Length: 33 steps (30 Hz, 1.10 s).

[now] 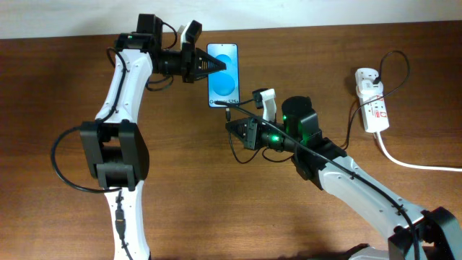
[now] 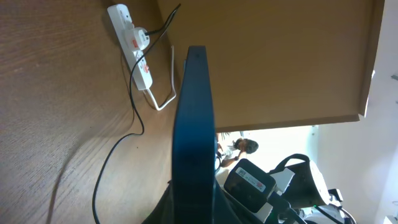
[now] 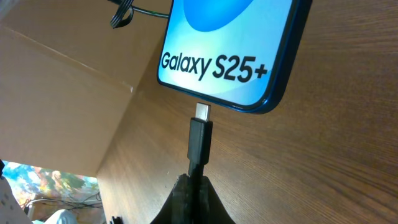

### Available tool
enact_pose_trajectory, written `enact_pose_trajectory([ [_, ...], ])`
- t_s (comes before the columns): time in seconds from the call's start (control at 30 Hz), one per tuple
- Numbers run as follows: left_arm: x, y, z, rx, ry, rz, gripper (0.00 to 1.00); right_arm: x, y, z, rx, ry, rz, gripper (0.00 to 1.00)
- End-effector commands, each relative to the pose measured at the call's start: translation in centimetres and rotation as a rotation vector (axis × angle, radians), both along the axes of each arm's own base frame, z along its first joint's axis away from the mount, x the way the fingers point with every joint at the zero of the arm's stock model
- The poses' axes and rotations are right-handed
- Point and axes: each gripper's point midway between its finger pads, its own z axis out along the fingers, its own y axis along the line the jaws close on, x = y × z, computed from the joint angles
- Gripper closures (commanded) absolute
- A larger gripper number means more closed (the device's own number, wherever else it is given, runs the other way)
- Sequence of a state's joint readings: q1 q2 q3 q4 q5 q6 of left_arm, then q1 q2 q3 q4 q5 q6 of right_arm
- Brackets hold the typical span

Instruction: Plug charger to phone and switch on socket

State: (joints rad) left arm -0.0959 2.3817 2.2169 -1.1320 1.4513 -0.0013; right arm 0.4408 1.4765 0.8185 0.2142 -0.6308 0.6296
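Brown tabletop point(image 1: 58, 87) carries the socket. Left gripper point(image 1: 215, 66) pinches the phone point(image 1: 224, 87) at upper center of the overhead frame. Right gripper point(image 3: 189, 183), just below the phone, is clamped on the charger point(image 2: 142, 127) plug body. Socket point(image 1: 372, 101) sits far right, switch not yet pressed. Plug tip point(image 3: 202, 112) is just short of the phone's bottom edge, not touching. Best done by squaring the tip to the port, pushing straight and holding the 2 grips firm.

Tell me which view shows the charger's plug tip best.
Right wrist: the plug tip sits centre frame, its metal end showing at the phone edge. Overhead shows it tiny by the phone; left wrist shows only the cable, no tip.
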Motion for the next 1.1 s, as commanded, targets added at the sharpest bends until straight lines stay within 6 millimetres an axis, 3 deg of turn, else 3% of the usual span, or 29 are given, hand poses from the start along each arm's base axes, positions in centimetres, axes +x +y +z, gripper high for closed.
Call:
enact_pose_trajectory([
  [0.0,-0.3,-0.2,1.6,-0.053,-0.013,-0.017,1.00,0.0,0.1,0.2,0.010,0.004,0.006,0.96],
  [0.63,-0.8,-1.3,1.6,-0.053,-0.016,-0.041,1.00,-0.4,0.6,0.1,0.005,0.002,0.014,0.96],
  [0.9,-0.8,-1.3,1.6,-0.053,-0.017,-0.041,1.00,1.4,-0.4,-0.1,0.004,0.036,-0.118,0.96],
  [1.07,-0.8,-1.3,1.6,-0.053,-0.024,-0.041,1.00,2.3,-0.4,1.6,0.061,0.003,-0.154,0.96],
])
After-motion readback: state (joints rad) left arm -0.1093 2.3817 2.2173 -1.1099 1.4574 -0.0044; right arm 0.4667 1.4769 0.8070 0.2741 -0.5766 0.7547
